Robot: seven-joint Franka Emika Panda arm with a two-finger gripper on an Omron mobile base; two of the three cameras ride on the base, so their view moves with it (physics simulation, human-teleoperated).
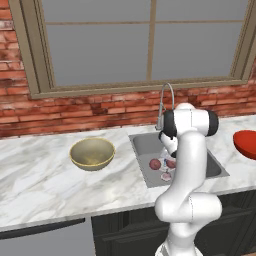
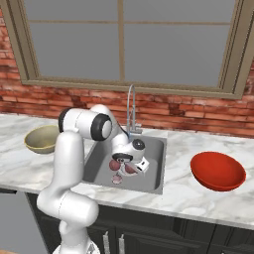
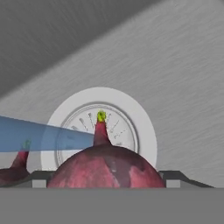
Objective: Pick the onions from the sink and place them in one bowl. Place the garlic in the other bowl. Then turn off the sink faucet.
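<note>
In the hand view, my gripper (image 3: 105, 177) is low in the sink (image 2: 155, 149), shut on an onion (image 3: 105, 168) that fills the gap between both fingertips. It sits over the round drain (image 3: 144, 127). A second onion (image 3: 11, 173) lies just to its left, also seen free in the basin (image 1: 155, 163). The pale garlic (image 2: 117, 179) rests near the sink's front wall. A blue water stream (image 3: 43, 135) runs from the faucet (image 2: 131, 106). The yellowish-tan bowl (image 1: 92, 152) stands left of the sink, and the red bowl (image 2: 218, 170) stands to its right.
A brick wall and a window rise behind the marble counter (image 1: 40, 180). My own arm (image 1: 187, 165) leans over the sink's front edge and hides part of the basin in the left base view.
</note>
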